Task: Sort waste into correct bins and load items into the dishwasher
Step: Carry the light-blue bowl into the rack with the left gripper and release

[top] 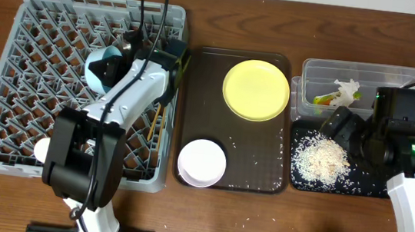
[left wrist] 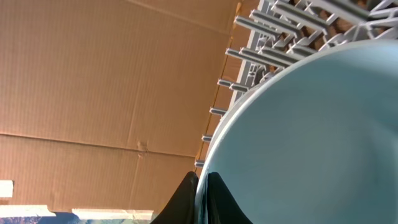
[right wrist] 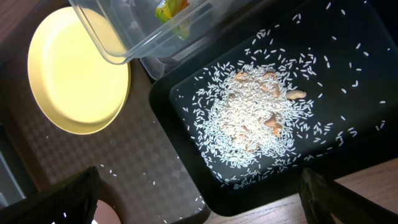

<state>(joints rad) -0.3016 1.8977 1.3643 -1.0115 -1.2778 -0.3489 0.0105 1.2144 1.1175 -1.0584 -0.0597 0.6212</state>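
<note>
My left gripper (top: 120,67) is shut on the rim of a light blue bowl (top: 103,69) and holds it over the grey dish rack (top: 36,125). In the left wrist view the bowl (left wrist: 317,137) fills the right side, with its rim pinched between the fingers (left wrist: 202,190). My right gripper (right wrist: 199,199) is open and empty above the black tray (right wrist: 348,143) that holds spilled rice (right wrist: 255,121). A yellow plate (top: 256,89) and a white bowl (top: 202,162) sit on the brown tray (top: 256,164).
A clear plastic container (top: 397,80) with food scraps (top: 341,91) stands at the back right, above the black tray (top: 370,183). A white cup (top: 42,147) lies in the rack's front left. Loose rice grains dot the brown tray.
</note>
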